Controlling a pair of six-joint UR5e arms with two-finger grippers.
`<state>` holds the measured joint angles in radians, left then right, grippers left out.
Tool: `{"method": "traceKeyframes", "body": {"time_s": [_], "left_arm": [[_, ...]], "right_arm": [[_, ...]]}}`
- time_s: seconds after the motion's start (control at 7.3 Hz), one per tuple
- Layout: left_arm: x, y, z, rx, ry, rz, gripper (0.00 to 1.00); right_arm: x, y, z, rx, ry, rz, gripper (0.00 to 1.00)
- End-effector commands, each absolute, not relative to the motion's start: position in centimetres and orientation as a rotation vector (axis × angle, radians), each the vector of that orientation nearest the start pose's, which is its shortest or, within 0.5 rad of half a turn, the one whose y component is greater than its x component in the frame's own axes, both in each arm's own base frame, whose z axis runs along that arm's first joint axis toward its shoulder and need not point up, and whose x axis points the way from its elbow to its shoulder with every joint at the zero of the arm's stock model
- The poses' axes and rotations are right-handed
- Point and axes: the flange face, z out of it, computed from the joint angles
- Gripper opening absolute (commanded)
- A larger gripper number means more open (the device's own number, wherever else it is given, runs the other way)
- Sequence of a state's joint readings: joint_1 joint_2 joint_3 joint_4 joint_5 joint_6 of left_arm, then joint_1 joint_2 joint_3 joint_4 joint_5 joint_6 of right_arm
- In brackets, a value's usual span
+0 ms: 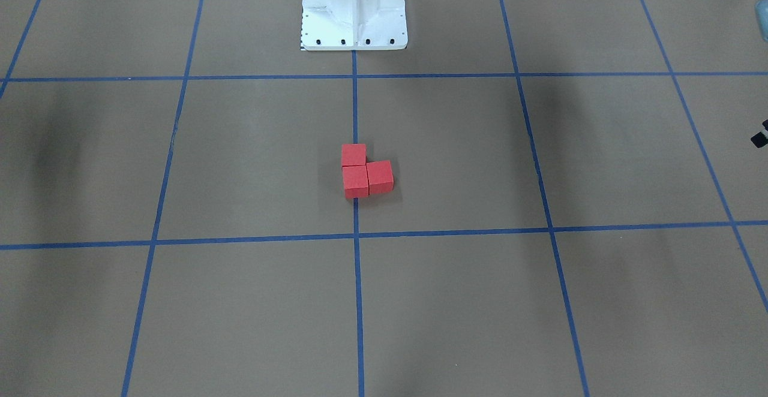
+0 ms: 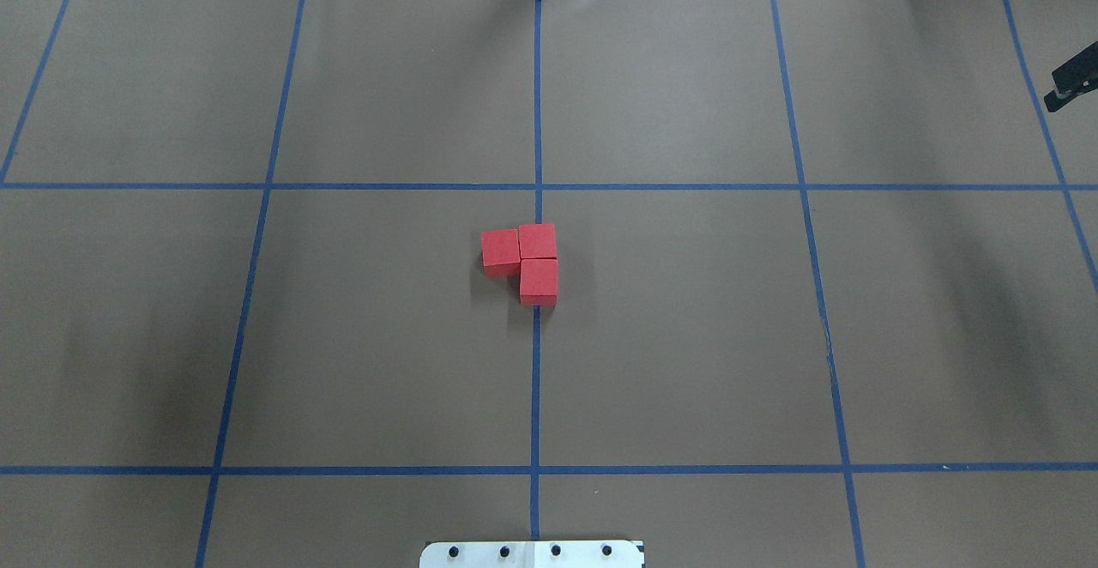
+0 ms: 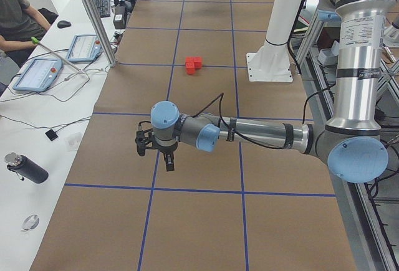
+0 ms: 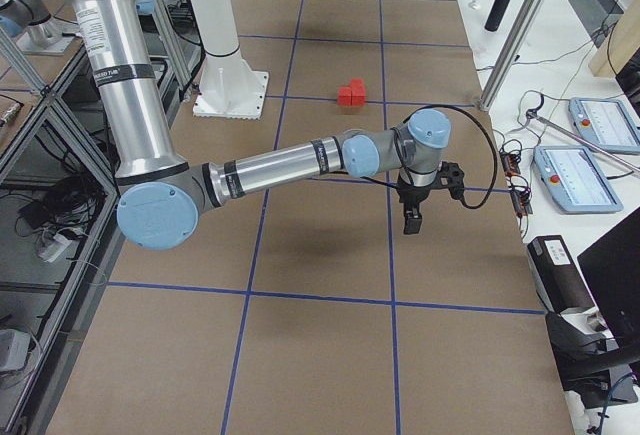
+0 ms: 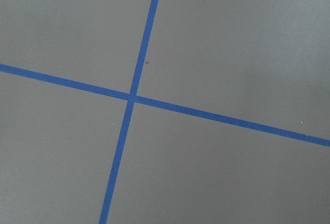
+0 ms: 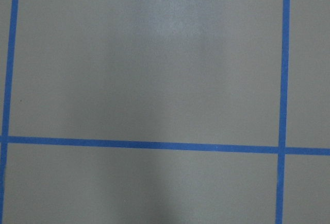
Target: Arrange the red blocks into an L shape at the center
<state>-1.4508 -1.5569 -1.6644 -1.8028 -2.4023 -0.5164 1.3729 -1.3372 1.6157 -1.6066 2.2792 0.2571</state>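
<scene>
Three red blocks (image 2: 538,242) on blue tape (image 2: 536,379)

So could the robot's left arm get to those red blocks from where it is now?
Probably yes. The left gripper hangs above the table, off to one side of the red blocks, with nothing standing between them. They also sit close to the robot's base.

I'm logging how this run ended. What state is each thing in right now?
red blocks: three, lying flat, touching in an L; two on the centre line, one beside it.
left hand: hovers far from the blocks, nothing seen in it; open.
right hand: hovers far from the blocks, nothing seen in it; open.
</scene>
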Motion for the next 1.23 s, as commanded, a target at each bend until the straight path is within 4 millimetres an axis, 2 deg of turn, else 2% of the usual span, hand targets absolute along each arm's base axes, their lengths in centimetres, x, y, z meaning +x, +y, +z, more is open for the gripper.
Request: {"method": "traceKeyframes", "body": {"time_s": [0.0,0.14,0.27,0.41,0.55,0.68,0.82,0.96,1.1], "left_arm": [[0.0,-50.5,58.6,0.029,0.878,-0.237,1.00],[0.0,-50.5,58.5,0.032,0.882,-0.234,1.00],[0.0,-50.5,58.5,0.030,0.881,-0.236,1.00],[0.0,-50.3,58.5,0.028,0.881,-0.237,1.00],[0.0,-50.2,58.6,0.027,0.881,-0.237,1.00],[-0.1,-50.1,59.3,0.018,0.875,-0.242,1.00],[-0.1,-50.1,59.0,0.024,0.876,-0.241,1.00],[-0.4,-49.9,59.0,0.024,0.877,-0.245,1.00],[-0.4,-49.8,58.2,0.043,0.879,-0.238,1.00]], "right_arm": [[-5.0,-58.8,52.1,0.064,-0.740,-0.024,1.00],[-5.0,-58.7,52.4,0.059,-0.742,-0.022,1.00],[-4.8,-57.6,53.7,0.044,-0.739,-0.017,1.00],[-4.9,-57.9,53.0,0.053,-0.747,-0.023,1.00],[-4.4,-57.8,53.5,0.041,-0.747,-0.014,1.00],[-1.8,-57.0,54.8,0.026,-0.760,0.031,1.00],[0.6,-55.1,56.9,0.011,-0.805,0.050,1.00],[1.9,-53.8,58.3,0.017,-0.815,0.035,1.00],[2.0,-53.1,59.4,0.003,-0.806,0.041,1.00]]}}
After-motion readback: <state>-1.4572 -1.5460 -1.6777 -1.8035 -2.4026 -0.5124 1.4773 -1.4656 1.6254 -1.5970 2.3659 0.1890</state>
